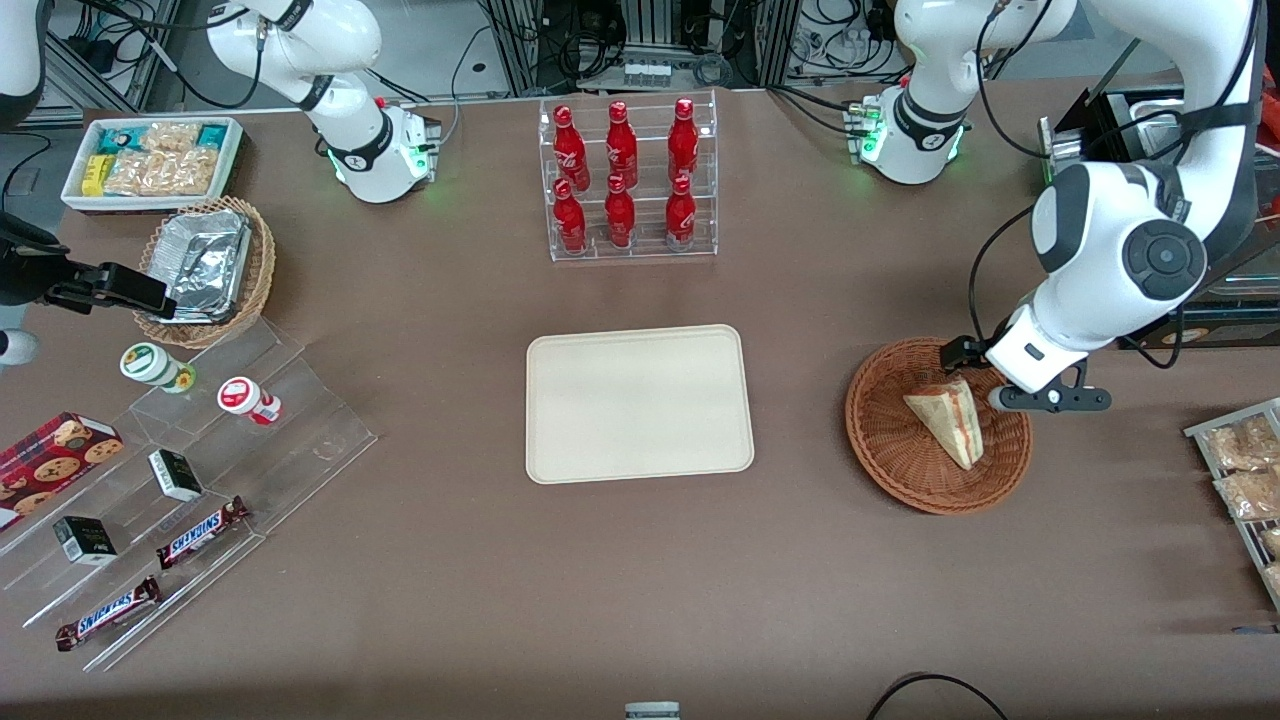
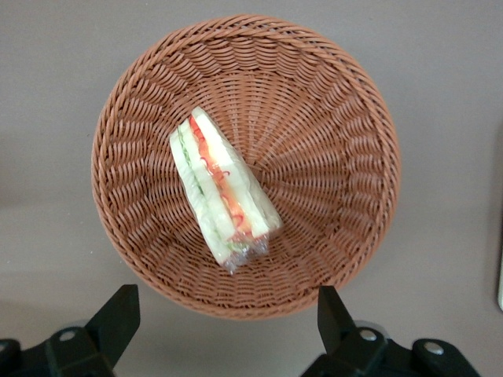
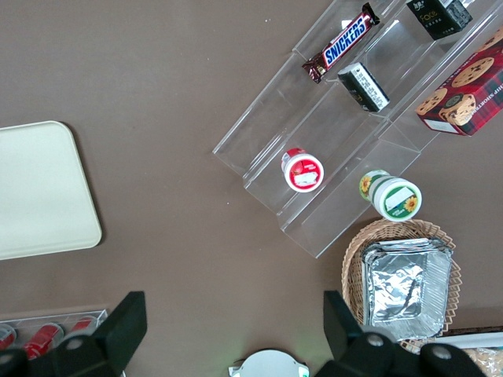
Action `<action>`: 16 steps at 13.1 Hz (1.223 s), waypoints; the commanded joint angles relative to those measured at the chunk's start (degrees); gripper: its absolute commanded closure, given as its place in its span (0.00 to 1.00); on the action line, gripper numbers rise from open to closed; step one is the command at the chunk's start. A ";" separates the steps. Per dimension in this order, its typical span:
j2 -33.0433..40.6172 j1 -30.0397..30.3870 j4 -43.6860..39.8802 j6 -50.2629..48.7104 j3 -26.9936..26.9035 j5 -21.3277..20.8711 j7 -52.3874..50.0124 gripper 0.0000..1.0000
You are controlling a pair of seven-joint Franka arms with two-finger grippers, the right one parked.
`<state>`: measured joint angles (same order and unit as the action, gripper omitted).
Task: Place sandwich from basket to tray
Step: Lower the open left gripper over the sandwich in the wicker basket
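One sandwich [image 2: 223, 193] (wrapped in clear film) lies inside the basket [image 2: 330, 126], near the table edge at the working arm's end. The gripper [image 2: 224, 322] hovers above the basket rim, fingers spread wide and holding nothing. The tray [image 1: 639, 402] sits bare at the table centre.

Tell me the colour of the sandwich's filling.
Red and green between pale bread on the sandwich, clearest in the left wrist view.
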<state>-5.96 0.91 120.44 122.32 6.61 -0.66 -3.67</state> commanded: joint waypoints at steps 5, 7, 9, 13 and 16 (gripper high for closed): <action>0.07 0.49 4.97 7.66 0.16 -0.13 -11.42 0.00; -0.10 0.49 4.98 8.37 0.16 0.13 -15.90 0.00; -1.06 0.49 5.07 10.13 0.16 0.22 -23.89 0.00; -3.26 0.49 5.42 14.43 0.16 0.48 -36.90 0.00; -4.58 0.49 5.50 15.14 0.16 0.40 -37.99 0.00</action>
<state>-10.09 0.94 125.51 136.17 6.39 -0.54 -40.05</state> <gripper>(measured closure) 0.000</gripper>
